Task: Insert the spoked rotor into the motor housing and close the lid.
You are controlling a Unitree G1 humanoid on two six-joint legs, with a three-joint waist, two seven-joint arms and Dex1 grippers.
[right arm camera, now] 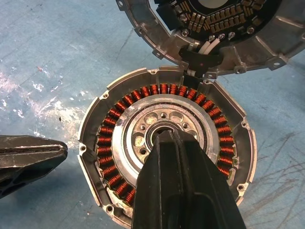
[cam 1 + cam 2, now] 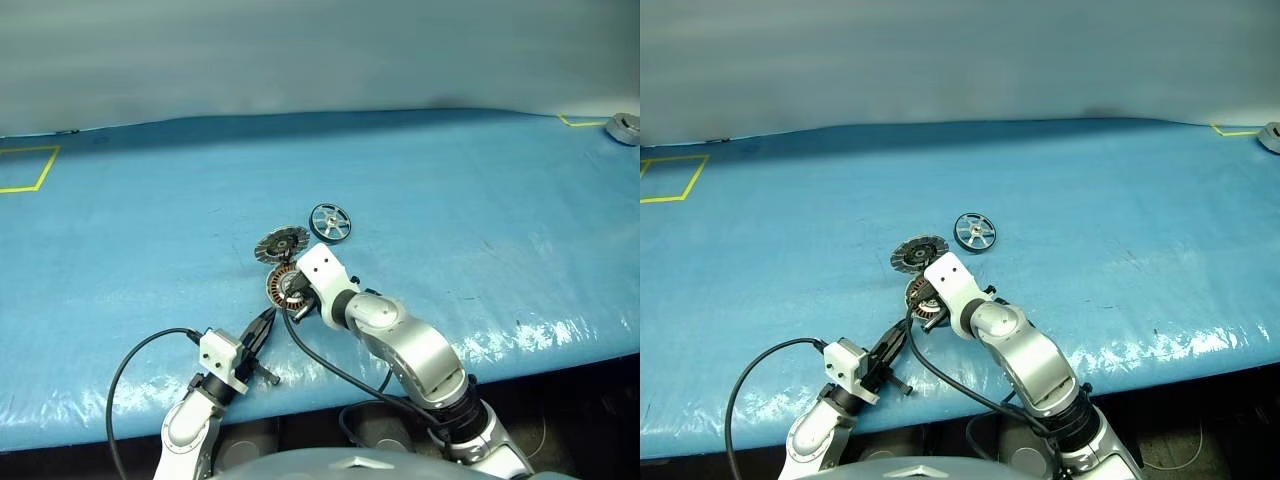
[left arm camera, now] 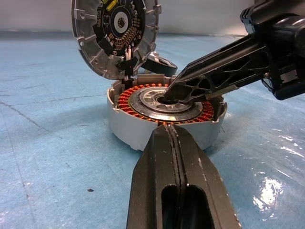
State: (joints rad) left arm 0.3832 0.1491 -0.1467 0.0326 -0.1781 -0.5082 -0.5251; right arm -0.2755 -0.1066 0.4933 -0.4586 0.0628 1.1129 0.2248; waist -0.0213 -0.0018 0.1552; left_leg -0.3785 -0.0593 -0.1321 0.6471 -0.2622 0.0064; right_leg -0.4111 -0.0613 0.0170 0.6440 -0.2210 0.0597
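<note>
The motor housing (image 1: 110, 125) sits open on the blue table, its copper-orange windings ringing a silver hub. Its lid (image 3: 114, 33) is tipped up at the housing's far side, joined to it by short wires, its inner circuit face showing. The spoked rotor (image 2: 330, 222) lies flat on the table just beyond and to the right of the lid. My right gripper (image 1: 167, 136) is shut, its tip resting in the housing's central hub. Just short of the housing's near wall (image 3: 128, 131), my left gripper (image 3: 175, 131) is also shut, holding nothing.
The blue table cover (image 2: 480, 230) stretches wide to both sides. Yellow tape marks (image 2: 28, 168) lie at the far left. A round silver part (image 2: 623, 128) sits at the far right corner. A black cable (image 2: 130, 365) loops off my left wrist near the front edge.
</note>
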